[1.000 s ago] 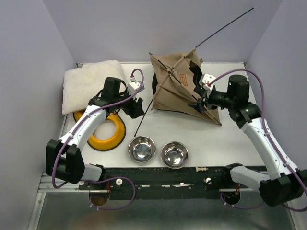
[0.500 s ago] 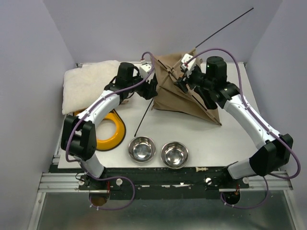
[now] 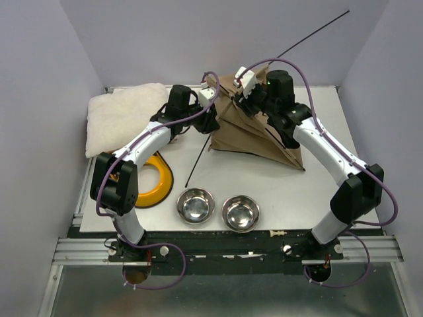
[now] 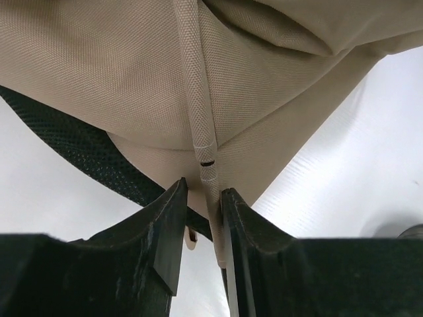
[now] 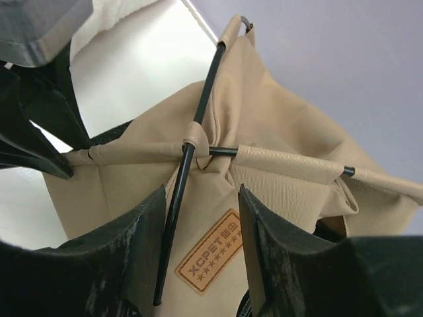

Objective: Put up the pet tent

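Left gripper now around pet tent

matt woven pet tent, shiny metal bowls

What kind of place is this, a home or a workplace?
Probably a robot test cell: plain lilac walls enclose a white table, robot arms are bolted to a metal rail, and the pet tent, cushion and bowls look like props.

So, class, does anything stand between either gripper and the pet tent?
Nothing visible does. The left gripper straddles a tan pole sleeve of the pet tent; the right gripper flanks its black pole.
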`<state>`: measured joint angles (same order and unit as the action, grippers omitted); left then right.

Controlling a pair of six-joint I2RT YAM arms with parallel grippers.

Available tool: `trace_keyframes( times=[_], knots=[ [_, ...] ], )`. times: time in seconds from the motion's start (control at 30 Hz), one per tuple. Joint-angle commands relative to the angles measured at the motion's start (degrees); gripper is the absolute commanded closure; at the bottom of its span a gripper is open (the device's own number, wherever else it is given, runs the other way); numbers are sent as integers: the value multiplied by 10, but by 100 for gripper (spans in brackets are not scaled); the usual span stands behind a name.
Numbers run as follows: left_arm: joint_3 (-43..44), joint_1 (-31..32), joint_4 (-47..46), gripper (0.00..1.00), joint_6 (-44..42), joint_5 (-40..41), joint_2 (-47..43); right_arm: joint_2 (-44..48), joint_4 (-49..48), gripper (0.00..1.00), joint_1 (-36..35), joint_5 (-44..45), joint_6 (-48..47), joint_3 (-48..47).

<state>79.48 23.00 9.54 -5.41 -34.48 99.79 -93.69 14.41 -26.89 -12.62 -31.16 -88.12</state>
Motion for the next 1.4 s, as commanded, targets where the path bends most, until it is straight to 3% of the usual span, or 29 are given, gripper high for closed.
trace_keyframes(
  times=[0.0, 0.07, 0.13, 0.17, 0.3, 0.67, 0.8, 0.93, 1.07, 1.13, 1.23, 1.37],
  knots=[
    [3, -1, 14, 63, -22, -23, 7, -3, 21, 48, -3, 14, -17, -25],
    [2, -1, 21, 78, -28, -23, 6, -11, 20, 62, -5, 45, -15, -35],
    [3, -4, 40, 88, -48, -19, 1, -15, 18, 91, -3, 83, -15, -57],
    [2, -8, 50, 93, -56, -19, -1, -13, 18, 99, 3, 89, -11, -71],
    [-8, -21, 76, 100, -106, -14, -23, 7, 17, 99, 29, 101, 5, -109],
    [-3, -45, 112, 100, -161, -7, -47, 11, 23, 100, 146, 152, 50, -147],
    [3, -56, 127, 100, -183, -17, -57, 15, 53, 99, 197, 137, 66, -150],
    [24, -54, 130, 100, -180, -42, -71, 45, 64, 99, 204, 81, 53, -117],
    [44, -54, 137, 100, -180, -57, -86, 33, 80, 99, 235, 94, 67, -163],
    [43, -62, 159, 100, -220, -63, -97, 38, 95, 100, 244, 52, 79, -194],
    [2, -78, 113, 100, -204, -82, -143, 67, 108, 99, 236, -69, 109, -218],
    [-14, -81, 106, 100, -199, -75, -182, 98, 111, 99, 168, -127, 141, -218]
  ],
)
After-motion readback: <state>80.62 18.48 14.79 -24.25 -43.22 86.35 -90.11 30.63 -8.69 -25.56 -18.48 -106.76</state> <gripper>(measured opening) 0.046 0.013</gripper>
